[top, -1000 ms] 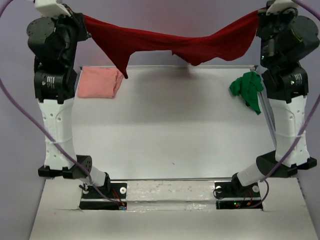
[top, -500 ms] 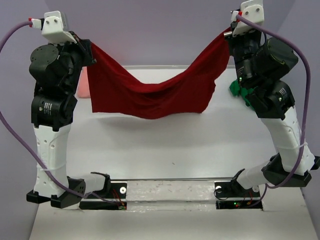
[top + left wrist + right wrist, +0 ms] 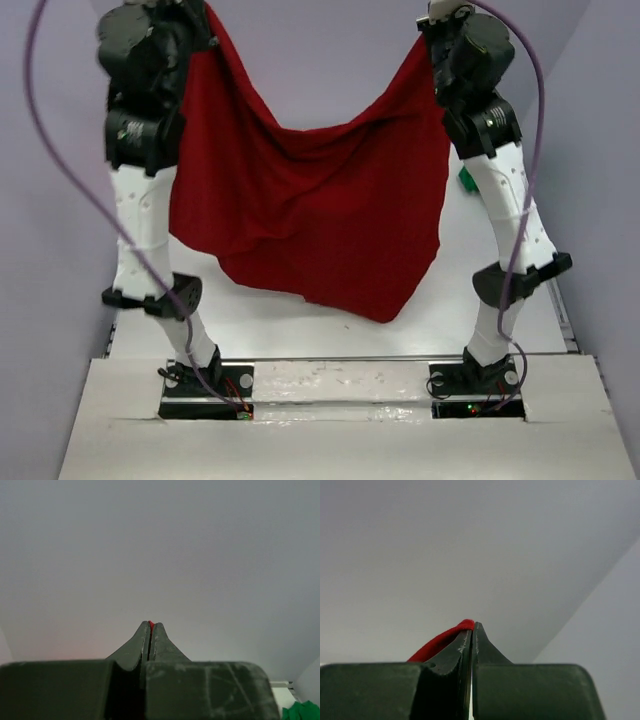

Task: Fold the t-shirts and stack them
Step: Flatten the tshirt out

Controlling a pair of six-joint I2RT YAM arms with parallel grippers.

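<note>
The dark red t-shirt hangs as a broad sheet between my two raised grippers, its lower edge sagging over the near part of the table. My left gripper is shut on the shirt's upper left corner; a red sliver shows between its fingertips. My right gripper is shut on the upper right corner, with red cloth bulging beside the jaws. A bit of the green t-shirt peeks out behind the right arm and shows in the left wrist view. The pink t-shirt is hidden behind the red one.
The white table lies below the hanging shirt, with both arm bases at its near edge. Grey walls close in at the back and sides. Both wrist views face the bare wall.
Both arms have drawn closer together. The red shirt has gone from a sagging band to a large hanging sheet that now covers the pink shirt, while the right arm hides most of the green one.
</note>
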